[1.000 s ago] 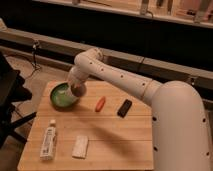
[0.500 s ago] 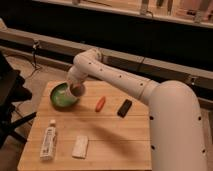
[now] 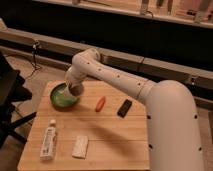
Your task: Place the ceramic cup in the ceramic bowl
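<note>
End effector (image 3: 75, 90) over the bowl's right rim on a wooden tabletop (image 3: 115, 135).

The white arm (image 3: 115, 75) reaches from the large body at right down to the bowl (image 3: 61, 98), which sits at the tabletop's far left corner. The end effector hangs at the bowl's right edge, with a small round whitish form there that appears to be the cup (image 3: 76, 89); whether the end effector is clenched on it or has released it cannot be told, nor whether the cup touches the bowl. An orange carrot-like object (image 3: 100, 103) lies right of the bowl, and a black block (image 3: 124, 108) lies just to the right of it. Near the front edge, a white tube (image 3: 48, 140) lies at left with a white packet (image 3: 80, 146) beside it.
</note>
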`<action>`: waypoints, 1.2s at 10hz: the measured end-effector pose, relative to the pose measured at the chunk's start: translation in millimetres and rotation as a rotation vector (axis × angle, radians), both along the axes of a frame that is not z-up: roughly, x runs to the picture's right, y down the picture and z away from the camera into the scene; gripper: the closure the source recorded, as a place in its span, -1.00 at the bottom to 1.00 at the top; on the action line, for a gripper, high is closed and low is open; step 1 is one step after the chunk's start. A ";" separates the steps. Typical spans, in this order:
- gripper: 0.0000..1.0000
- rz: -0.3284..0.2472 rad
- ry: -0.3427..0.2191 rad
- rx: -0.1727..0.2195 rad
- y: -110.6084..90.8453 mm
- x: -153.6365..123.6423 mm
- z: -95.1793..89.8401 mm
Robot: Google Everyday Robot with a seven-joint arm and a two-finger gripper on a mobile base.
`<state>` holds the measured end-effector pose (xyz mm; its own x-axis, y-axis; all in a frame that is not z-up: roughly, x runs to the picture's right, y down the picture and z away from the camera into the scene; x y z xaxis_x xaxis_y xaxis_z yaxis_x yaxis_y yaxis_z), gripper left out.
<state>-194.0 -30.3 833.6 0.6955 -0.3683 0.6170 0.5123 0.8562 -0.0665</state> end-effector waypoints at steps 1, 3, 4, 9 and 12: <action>0.98 0.000 -0.002 0.002 -0.4 -0.9 0.9; 0.67 0.000 -0.005 0.004 -0.8 -3.1 2.5; 0.47 -0.001 -0.005 0.006 -1.0 -4.2 3.6; -0.47 -0.002 -0.010 0.013 -1.9 -7.5 7.0; -0.53 -0.003 -0.013 0.016 -2.1 -8.5 7.8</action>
<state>-202.5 -32.4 841.4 0.6864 -0.3807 0.6196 0.5159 0.8554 -0.0459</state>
